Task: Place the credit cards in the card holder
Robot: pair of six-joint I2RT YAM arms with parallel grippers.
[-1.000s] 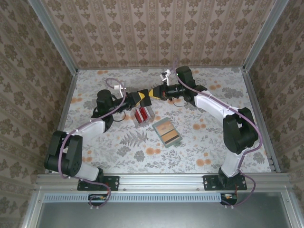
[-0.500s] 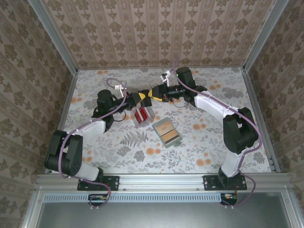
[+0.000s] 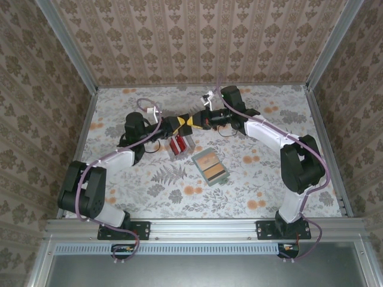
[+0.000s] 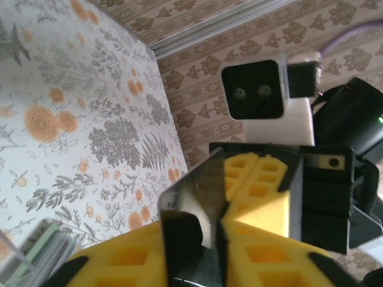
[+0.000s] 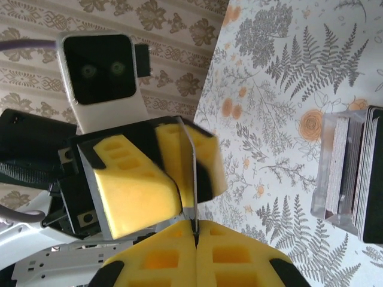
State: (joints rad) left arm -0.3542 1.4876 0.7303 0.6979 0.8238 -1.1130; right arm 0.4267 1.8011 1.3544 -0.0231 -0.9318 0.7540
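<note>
Left fingers [image 5: 134, 191]: yellow blocks reaching in from the left arm. You see them standing a little apart with the held card between them. You cannot tell whether either pad touches it.
Right fingers [image 5: 239, 254]: yellow blocks pressed together on one edge of the held card, gripping it.
Held card [image 5: 193, 173]: a thin stiff rectangle, raised clear of the counter. In your right wrist view it appears edge-on as a fine line. In your left wrist view it turns a dark, glossy face [image 4: 194, 203].
Meeting point: in your top view the two sets of fingers face each other tip to tip over the far half of the counter, just beyond the clear stand.
Card holder [image 3: 204, 159]: lies flat and open on the counter, to the right of the clear stand and nearer the arm bases, well apart from both sets of fingers. Its border looks grey-green, and both halves show a tan-orange face.
Clear stand [image 5: 326, 185]: a small transparent rack resting on the counter, between the meeting point and the card holder.
Standing cards [image 5: 353, 167]: packed upright on edge inside the clear stand. Your top view shows them as red and white stripes.
Counter [image 3: 149, 179]: a pale surface printed with grey ferns and orange blossoms.
</note>
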